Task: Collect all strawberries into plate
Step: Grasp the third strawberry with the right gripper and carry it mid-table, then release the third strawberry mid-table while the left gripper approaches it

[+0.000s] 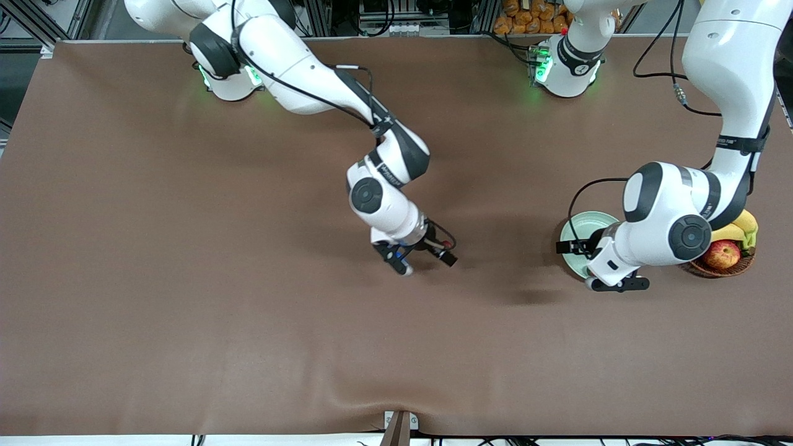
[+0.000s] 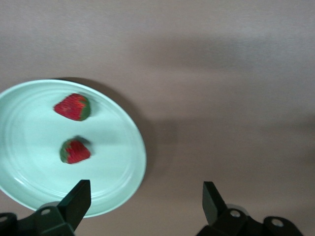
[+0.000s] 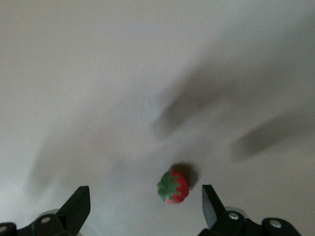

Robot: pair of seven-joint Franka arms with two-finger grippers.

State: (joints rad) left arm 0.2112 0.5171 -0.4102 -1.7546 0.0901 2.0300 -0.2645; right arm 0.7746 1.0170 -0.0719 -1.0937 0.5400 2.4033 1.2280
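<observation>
The plate [image 2: 29, 162] is a pale, glossy mint green with no pattern, and it stands out against the plain brown table cover [image 1: 186, 279]. On the plate lie two strawberries, one [image 2: 72, 106] bright red with a dark green cap, the other [image 2: 75, 151] the same red with its green cap turned the other way. A third strawberry [image 3: 173, 187], away from the plate on the bare cover, is red with a star-shaped green cap. Beside the plate, toward the left arm's end of the table, a brown wicker basket [image 1: 722, 267] holds a red-yellow apple [image 1: 723, 254] and yellow bananas [image 1: 740, 228]. Both arms are white with dark grey joints; the left gripper [image 2: 145, 204] and right gripper [image 3: 145, 206] have black fingers.
</observation>
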